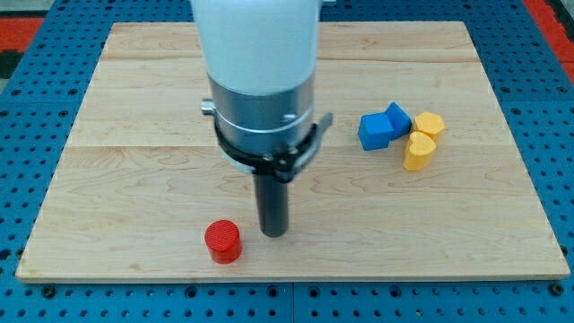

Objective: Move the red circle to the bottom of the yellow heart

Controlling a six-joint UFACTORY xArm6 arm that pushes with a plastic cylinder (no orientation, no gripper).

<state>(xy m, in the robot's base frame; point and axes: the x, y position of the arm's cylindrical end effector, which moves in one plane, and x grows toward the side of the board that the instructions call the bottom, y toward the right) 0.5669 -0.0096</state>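
Observation:
The red circle (222,241) is a short red cylinder near the bottom edge of the wooden board (134,108), left of centre. The yellow heart (418,151) lies at the view's right, touching the cluster of blocks above it. My tip (273,233) rests on the board just right of the red circle, with a small gap between them. The arm's white and grey body hangs over the board's centre and hides part of the board behind it.
Two blue blocks (375,131) (397,118) sit side by side just left and above the yellow heart. A second yellow block (430,124), roughly hexagonal, sits above the heart. A blue pegboard surrounds the board.

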